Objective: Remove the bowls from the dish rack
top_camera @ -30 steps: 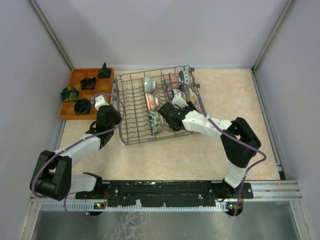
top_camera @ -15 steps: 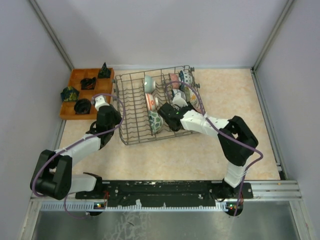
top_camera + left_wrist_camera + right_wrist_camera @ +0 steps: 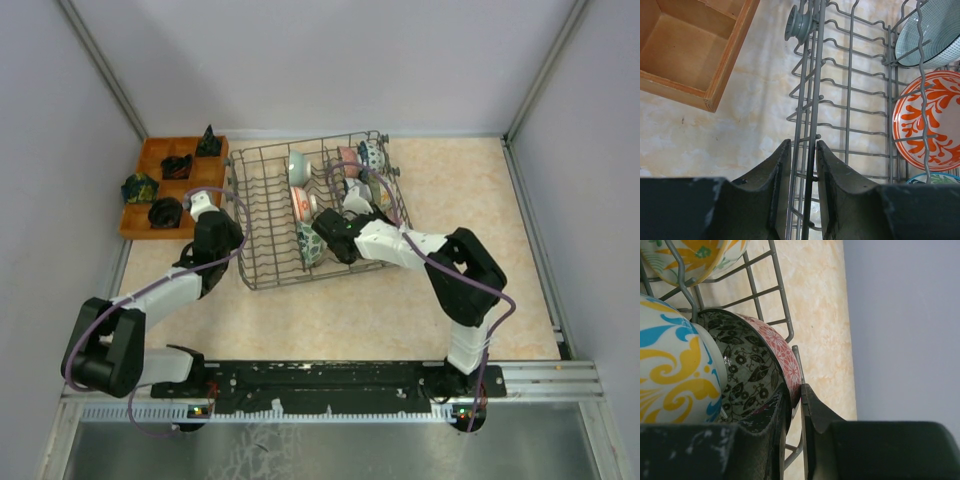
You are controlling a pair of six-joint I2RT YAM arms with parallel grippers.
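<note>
Firmly, the fingers [image 3: 817,410] of the right gripper [image 3: 794,390] pinch the rim of the pink bowl [image 3: 785,357], which is green with black leaves inside; one finger sits inside it and one behind it. At its 9 o'clock, just beside it, stands a white bowl [image 3: 670,370] with yellow and blue scrolls, and at 11 o'clock a yellow bowl [image 3: 695,255] leans behind the wires. The fingers [image 3: 775,185] of the left gripper [image 3: 802,145] are around the rim wire of the rack [image 3: 850,75], at its 9 o'clock edge. Seen from above, the rack sits skewed in the middle of the table [image 3: 400,320], with bowls on edge in its 3 o'clock half and the held one toward 4 o'clock. An orange tray [image 3: 155,150] with dark items [image 3: 165,212] lies near the rack's 10 o'clock corner.
</note>
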